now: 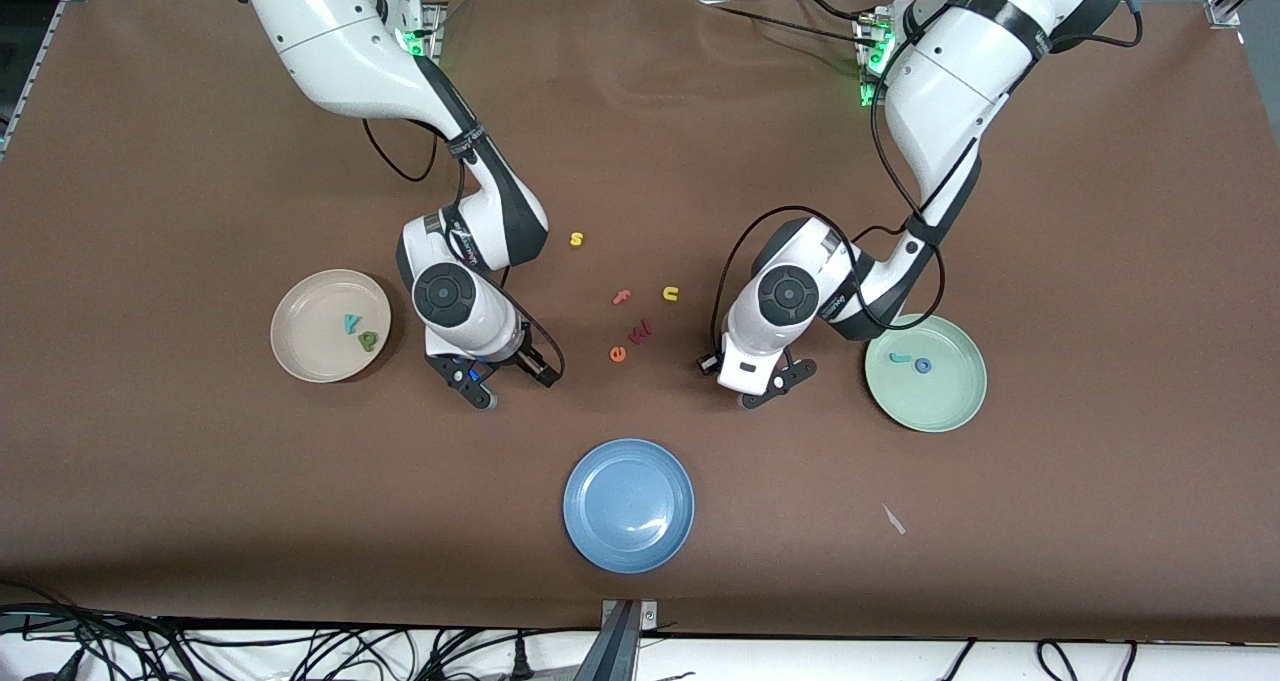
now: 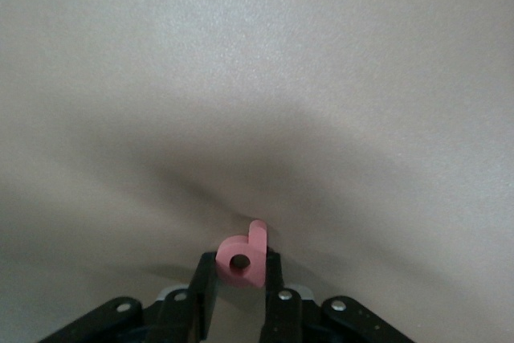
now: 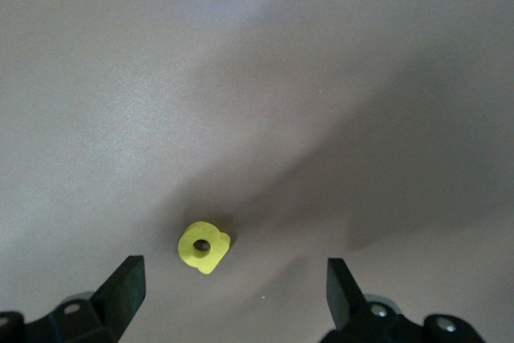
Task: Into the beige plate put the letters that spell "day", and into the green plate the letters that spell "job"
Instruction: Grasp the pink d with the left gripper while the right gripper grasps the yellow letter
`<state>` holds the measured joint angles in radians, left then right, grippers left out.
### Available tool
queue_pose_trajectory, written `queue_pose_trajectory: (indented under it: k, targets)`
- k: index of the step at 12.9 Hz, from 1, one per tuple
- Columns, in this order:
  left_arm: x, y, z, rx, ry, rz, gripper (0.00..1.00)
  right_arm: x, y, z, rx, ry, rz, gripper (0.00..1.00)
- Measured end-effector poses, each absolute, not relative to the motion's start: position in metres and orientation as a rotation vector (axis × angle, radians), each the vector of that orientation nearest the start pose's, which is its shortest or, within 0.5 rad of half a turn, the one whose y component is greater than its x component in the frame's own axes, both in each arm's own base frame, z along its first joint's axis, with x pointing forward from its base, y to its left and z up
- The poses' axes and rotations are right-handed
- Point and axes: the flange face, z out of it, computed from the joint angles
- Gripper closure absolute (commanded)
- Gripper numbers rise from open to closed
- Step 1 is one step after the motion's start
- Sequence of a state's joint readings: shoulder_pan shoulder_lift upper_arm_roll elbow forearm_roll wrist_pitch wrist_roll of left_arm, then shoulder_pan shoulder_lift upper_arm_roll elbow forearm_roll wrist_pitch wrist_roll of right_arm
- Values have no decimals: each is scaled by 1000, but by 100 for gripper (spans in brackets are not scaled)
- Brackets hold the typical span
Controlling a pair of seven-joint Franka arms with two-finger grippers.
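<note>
My left gripper (image 2: 239, 267) is shut on the salmon-pink b (image 2: 243, 256), held low over the brown table beside the green plate (image 1: 930, 401). That plate holds the teal j (image 1: 900, 358) and the blue o (image 1: 922, 366). My right gripper (image 3: 233, 279) stands open just above the table, and the yellow a (image 3: 202, 247) lies flat between and slightly ahead of its fingers. In the front view both letters are hidden under the hands, left gripper (image 1: 772, 383) and right gripper (image 1: 510, 381). The beige plate (image 1: 305, 331) holds the teal y (image 1: 350, 323) and the green d (image 1: 368, 340).
Loose letters lie between the two hands: yellow s (image 1: 576, 239), pink f (image 1: 621, 297), yellow u (image 1: 670, 293), red w (image 1: 640, 332), orange e (image 1: 617, 354). A blue plate (image 1: 628, 504) sits nearer the front camera. A small white scrap (image 1: 893, 519) lies near the green plate.
</note>
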<state>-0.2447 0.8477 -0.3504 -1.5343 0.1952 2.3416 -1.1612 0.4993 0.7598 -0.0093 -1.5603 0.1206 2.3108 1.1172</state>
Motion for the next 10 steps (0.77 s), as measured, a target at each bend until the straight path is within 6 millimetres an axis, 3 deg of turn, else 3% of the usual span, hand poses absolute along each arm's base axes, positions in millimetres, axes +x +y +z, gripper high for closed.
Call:
queue_pose_trajectory:
  k: [5,10]
  targets:
    - [615,-358,183,-3112,-874,108,91,622,339,184,-2901,1065,102,5]
    - [631,-330,235,-3101,-684,105,93,621,341,174,-2902,1074,106,25]
